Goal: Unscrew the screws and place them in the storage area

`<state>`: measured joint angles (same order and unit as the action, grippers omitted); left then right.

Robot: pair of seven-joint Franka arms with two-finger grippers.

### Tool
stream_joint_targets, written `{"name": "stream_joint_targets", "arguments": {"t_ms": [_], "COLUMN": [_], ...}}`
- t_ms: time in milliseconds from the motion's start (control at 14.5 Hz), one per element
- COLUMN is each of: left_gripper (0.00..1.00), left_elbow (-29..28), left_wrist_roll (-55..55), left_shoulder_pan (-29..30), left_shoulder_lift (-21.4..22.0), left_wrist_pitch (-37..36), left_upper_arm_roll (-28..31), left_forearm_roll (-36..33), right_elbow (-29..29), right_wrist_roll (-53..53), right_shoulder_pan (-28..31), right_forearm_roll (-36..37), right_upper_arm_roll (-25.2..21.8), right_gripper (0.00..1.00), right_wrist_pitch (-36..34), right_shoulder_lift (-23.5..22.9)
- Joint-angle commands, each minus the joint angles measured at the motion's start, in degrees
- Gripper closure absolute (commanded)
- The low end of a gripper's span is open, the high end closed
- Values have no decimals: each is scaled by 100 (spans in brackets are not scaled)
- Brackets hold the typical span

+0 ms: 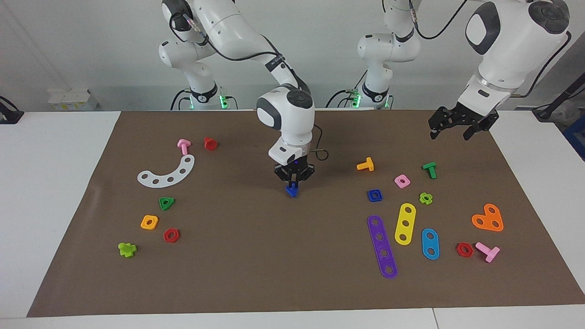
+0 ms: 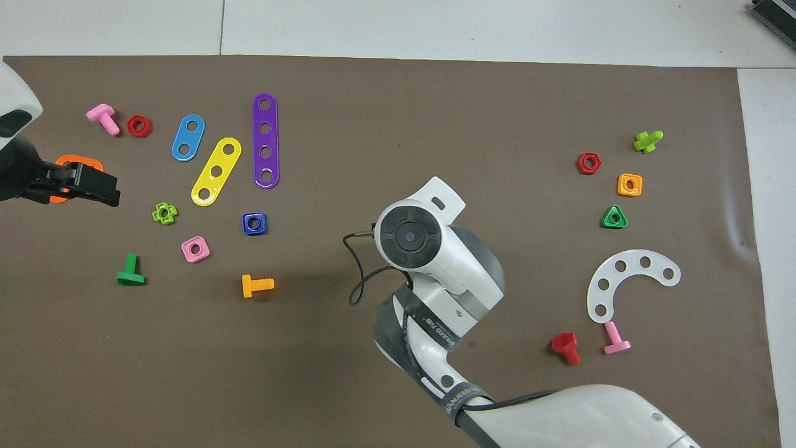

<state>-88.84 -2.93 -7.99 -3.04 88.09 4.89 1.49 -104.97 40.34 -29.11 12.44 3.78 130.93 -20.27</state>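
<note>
My right claw [image 1: 292, 184] is clamped on the little blue screw [image 1: 291, 190] right under it, light and hard, best pinched by its head; my left claw [image 1: 450, 130] waits apart.

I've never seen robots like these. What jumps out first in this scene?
The right gripper stands out: it points straight down over the middle of the brown mat, pinching a small dark-blue bolt. The left gripper waits in the air over the mat's corner at the left arm's end. Bright toy parts lie scattered in two groups, among them a long purple strip and a white curved strip.
</note>
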Motion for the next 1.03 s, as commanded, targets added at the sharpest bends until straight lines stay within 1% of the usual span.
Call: {"name": "stream_joint_targets", "arguments": {"t_ms": [0,138,275,413,550,619,688,757,963], "left_gripper": [0,0,0,0,0,0,0,0,0], "left_elbow": [-133,-98,-80,-89,-89,-89,-98,-89,-80], "left_wrist_roll": [29,29,29,20,20,20,29,46,47], "left_shoulder_pan": [-1,8,8,17,17,8,8,-1,-53], "left_shoulder_lift": [208,199,190,190,190,173,173,146,155], "left_wrist_pitch": [-73,33,225,332,358,480,612,744,842], "left_upper_arm_roll": [30,38,38,56,56,56,56,56,56], "left_forearm_roll": [-61,-61,-70,-70,-70,-70,-70,-78,-114], "right_elbow": [-1059,-1306,-1395,-1474,-1500,-1614,-1736,-1816,-1922], "right_wrist_roll": [-701,-1018,-1466,-2062,-2722,-2951,-3006,-3006,-3243], "right_shoulder_pan": [607,1046,1380,1679,2013,2137,2242,2322,2551], "right_forearm_roll": [5,-4,-100,-547,-646,-646,-646,-646,-646], "right_upper_arm_roll": [70,79,88,79,79,79,79,79,79], "right_gripper": [100,100,100,100,100,100,100,100,100], "right_wrist_pitch": [135,135,126,143,178,414,720,845,899], "right_shoulder_lift": [936,1121,1131,1131,1105,1096,1096,1096,1087]}}
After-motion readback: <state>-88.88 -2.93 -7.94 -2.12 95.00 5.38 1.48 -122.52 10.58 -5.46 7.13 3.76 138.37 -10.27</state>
